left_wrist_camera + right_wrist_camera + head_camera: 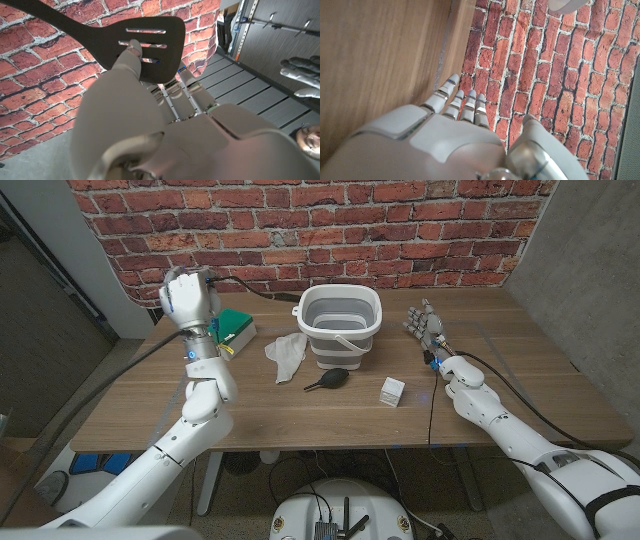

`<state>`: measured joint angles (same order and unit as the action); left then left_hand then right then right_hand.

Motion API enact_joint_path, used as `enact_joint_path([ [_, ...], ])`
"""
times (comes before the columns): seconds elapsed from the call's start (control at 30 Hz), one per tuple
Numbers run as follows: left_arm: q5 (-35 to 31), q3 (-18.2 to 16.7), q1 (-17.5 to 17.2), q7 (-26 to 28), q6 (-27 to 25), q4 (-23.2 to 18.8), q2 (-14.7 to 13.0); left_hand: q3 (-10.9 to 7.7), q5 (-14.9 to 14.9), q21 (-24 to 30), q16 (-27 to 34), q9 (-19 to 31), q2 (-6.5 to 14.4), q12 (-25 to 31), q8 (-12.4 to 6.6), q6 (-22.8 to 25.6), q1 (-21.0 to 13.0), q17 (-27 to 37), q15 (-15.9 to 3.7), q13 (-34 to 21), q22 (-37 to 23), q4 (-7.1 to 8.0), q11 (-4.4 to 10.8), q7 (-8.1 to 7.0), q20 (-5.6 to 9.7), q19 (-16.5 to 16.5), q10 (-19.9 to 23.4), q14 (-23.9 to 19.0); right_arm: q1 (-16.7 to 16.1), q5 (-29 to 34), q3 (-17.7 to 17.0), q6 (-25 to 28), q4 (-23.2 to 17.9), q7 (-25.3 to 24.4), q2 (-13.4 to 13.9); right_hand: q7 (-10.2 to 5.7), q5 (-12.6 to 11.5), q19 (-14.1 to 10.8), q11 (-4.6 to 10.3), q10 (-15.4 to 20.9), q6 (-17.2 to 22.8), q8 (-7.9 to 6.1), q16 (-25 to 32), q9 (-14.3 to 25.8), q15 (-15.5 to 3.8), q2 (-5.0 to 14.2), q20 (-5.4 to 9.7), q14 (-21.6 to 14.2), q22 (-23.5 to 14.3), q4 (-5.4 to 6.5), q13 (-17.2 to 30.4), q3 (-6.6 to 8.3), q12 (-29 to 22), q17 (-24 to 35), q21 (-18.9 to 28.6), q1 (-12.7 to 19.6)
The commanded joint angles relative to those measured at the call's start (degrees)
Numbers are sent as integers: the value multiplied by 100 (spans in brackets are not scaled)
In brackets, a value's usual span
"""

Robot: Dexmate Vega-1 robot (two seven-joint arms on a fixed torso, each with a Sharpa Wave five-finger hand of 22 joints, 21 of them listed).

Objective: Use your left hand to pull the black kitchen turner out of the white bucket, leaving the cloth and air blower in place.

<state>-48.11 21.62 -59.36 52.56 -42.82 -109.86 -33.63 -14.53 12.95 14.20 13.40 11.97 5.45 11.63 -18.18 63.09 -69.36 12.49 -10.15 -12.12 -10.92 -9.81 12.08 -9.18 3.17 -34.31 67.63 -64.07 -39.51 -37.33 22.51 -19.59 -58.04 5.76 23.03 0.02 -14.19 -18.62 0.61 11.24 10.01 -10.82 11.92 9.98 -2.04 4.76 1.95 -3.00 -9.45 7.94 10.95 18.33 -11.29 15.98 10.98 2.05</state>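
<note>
Left hand (187,297) is gripping the black turner (145,42), raised near the table's (150,415) back left corner, clear of the white bucket (340,318); it should be lowering gently; right hand (425,326) is waiting open.

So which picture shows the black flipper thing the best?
The left wrist view. There the black turner looms large against the brick wall, its slotted blade plain, with the left hand below it. In the head view the left hand is raised left of the white bucket, and little more than the turner's thin handle shows.
</note>
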Motion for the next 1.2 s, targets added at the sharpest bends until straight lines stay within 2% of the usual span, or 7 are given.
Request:
enact_joint_path([
  [0.03, 853, -28, -65, -9, 33, -221, 177, -6, 66, -16, 22, 21, 41, -2, -17, -9, -3, 283, -388, -3, -16, 19, 4, 5, 838, 0, -11, -158, 48, -4, 19, 40, 51, 35, -18, 4, -10, -13, 4, 50, 32, -13, 39, 28, -97, 159, 47, -13, -13, 19, 12, 24, 3, -3, -24, -53],
  [0.47, 1589, -247, -324, -90, -93, -618, 364, -4, 84, -13, 26, 20, 33, 11, -11, -27, 5, 280, -387, -8, -16, 14, 5, 35, 836, -21, -6, -163, 96, -6, 36, 93, 88, 86, -12, 7, -11, -17, -3, 51, 30, -12, 44, 28, -87, 164, 51, -19, -13, 21, 12, 29, 2, -7, -23, -53],
  [0.97, 2563, -485, -383, -64, -8, -709, 808, -16, 114, -16, 23, -14, 49, -7, 32, -52, 33, 273, -387, 2, -11, 24, -13, 67, 833, -41, -49, -160, 141, -11, 44, 162, 98, 165, 36, 4, -10, -24, -6, 62, 29, -11, 48, 28, -92, 166, 48, -20, -13, 24, 11, 31, -1, -7, -21, -57],
  [1.2, 3140, -695, -432, -329, 105, -818, 786, -27, 129, -17, 2, -71, 62, -5, 81, -50, 56, 254, -387, 7, -8, 27, -13, 82, 832, -54, -50, -129, 225, -4, 67, 136, 247, 226, -19, 6, -10, -26, -1, 61, 31, -12, 49, 28, -98, 166, 50, -22, -14, 25, 11, 32, 0, -7, -20, -57],
])
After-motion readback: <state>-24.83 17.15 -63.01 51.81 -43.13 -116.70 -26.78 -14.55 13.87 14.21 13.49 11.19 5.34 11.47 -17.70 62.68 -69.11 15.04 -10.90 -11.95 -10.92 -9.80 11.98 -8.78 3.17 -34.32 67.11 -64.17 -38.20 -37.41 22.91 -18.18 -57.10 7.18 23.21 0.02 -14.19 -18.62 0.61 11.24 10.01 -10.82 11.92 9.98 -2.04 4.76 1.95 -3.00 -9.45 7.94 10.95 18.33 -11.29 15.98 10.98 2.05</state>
